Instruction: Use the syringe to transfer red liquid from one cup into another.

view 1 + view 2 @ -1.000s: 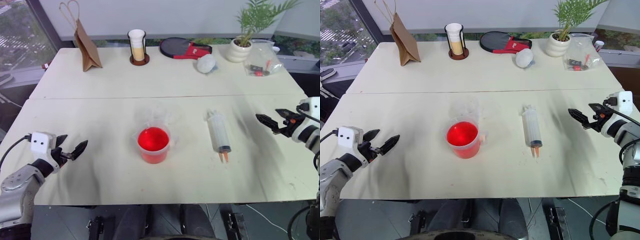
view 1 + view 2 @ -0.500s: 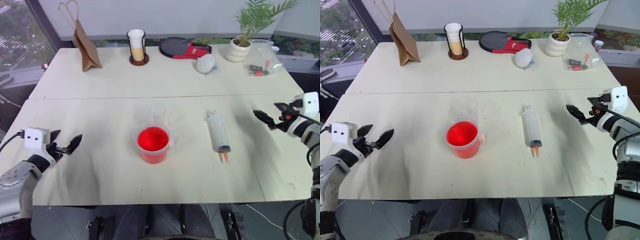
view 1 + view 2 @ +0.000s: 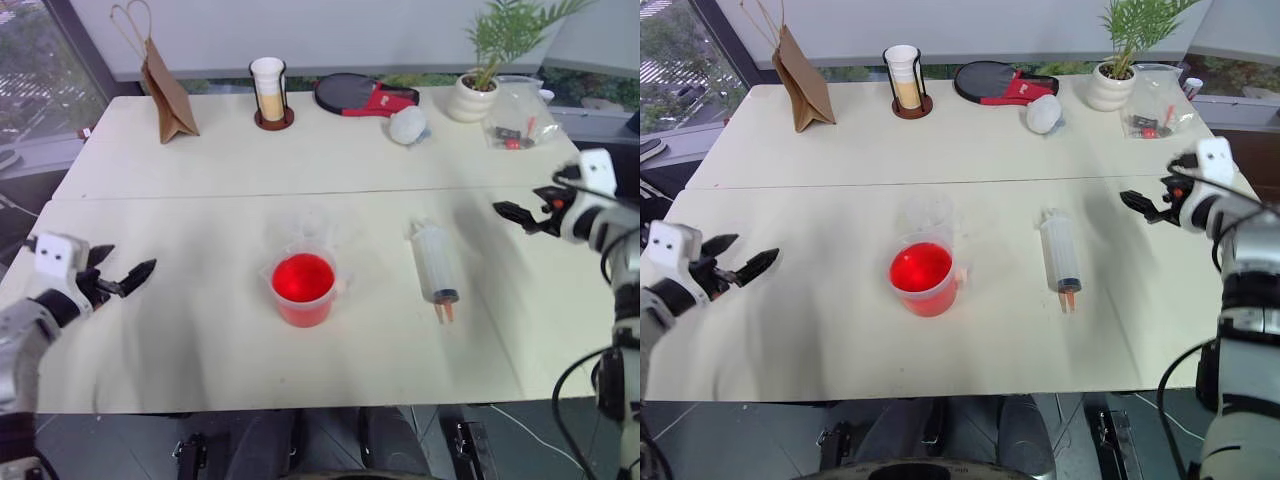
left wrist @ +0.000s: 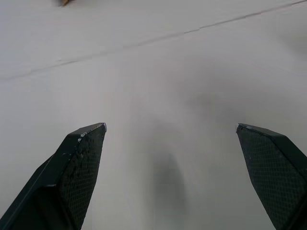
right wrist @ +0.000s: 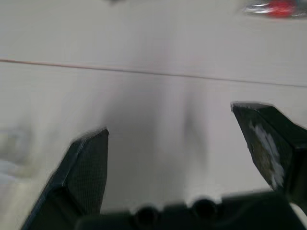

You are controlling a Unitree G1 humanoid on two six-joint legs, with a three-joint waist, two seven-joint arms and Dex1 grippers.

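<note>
Presently catalogued, largest first:

- Table (image 3: 200, 340): pale top, two boards meeting at a seam across mid-frame, spanning nearly the full width of the head views.
- Potted plant (image 3: 480, 85): upper right, white pot, green fronds.
- Brown paper bag (image 3: 165, 90): upper left, upright, handles raised.
- Table-tennis bat (image 3: 355, 97): top centre, black and red, flat on the far board.
- Clear plastic bag (image 3: 518, 125): upper right, just beside the plant, small red items inside.
- Left gripper (image 3: 120, 276): lower left of frame, near the table's left edge, fingers spread wide, nothing between them; bare tabletop past its fingertips (image 4: 84, 158) in the left wrist view.
- Right gripper (image 3: 522, 210): right of frame, level with the seam, pointing toward frame centre, jaws wide apart, empty, well apart from the syringe.
- Syringe (image 3: 436, 265): right of centre, lying flat, orange tip toward the lower edge, untouched.
- Beaker (image 3: 303, 288): centre, upright, holding red liquid (image 3: 303, 277).
- Clear cup (image 3: 318, 230): just above the beaker, faint outline.
- White cup in dark holder (image 3: 268, 90): top, left of centre.
- Pale rounded object (image 3: 408, 125): top, right of centre, beside the bat.
</note>
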